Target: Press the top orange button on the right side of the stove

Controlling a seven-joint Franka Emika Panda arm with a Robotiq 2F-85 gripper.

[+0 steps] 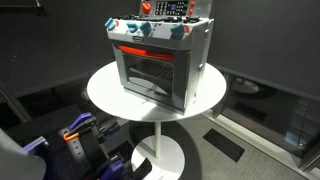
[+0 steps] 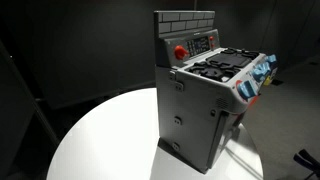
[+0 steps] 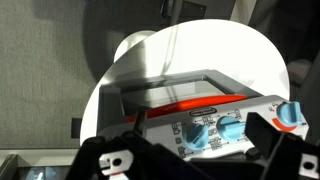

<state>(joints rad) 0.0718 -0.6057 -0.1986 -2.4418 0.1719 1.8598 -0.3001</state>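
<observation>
The silver-grey toy stove (image 1: 160, 70) stands on a round white table (image 1: 105, 95) and shows in both exterior views (image 2: 195, 115). It has a glass door, a red-orange handle bar (image 3: 195, 103) and blue knobs (image 3: 205, 133). A round red-orange button (image 2: 181, 51) sits on its upright back panel, and small red-orange buttons show at the right end of that panel. My gripper (image 3: 200, 137) shows in all three views. It is held out in front of the stove, with its dark fingers wide apart. It is open and empty.
The white table (image 3: 250, 50) stands on a pedestal with a round base (image 1: 160, 155). The purple and black equipment (image 1: 75, 135) by the table is my gripper, held in the air. Dark curtains surround the scene. A brick-pattern back wall (image 2: 185, 20) rises behind the stove top.
</observation>
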